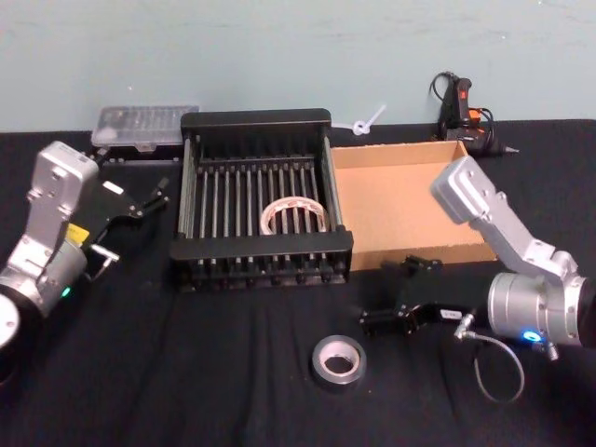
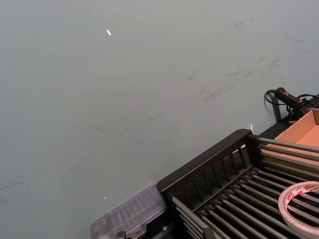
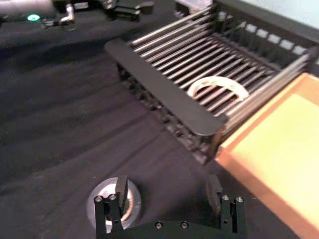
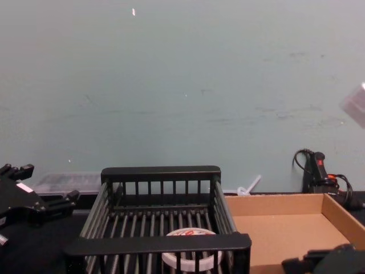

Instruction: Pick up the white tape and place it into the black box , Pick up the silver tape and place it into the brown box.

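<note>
White tape [image 1: 295, 213] lies flat on the slats inside the black box [image 1: 261, 253] at frame centre, half hidden behind the near rim in the chest view. Silver tape [image 1: 338, 360] sits on the bench [image 1: 186, 372] at lower centre, the right gripper [image 1: 402, 296] beside it, jaws spread. Brown box [image 1: 410, 209] stands right of the crate; the left gripper [image 1: 149, 197], jaws spread, is at the left.

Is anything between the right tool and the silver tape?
Nothing visible. The right tool, open, hangs just right of the silver tape on bare black cloth. The brown box lies open behind it, with only its low front wall to clear.
</note>
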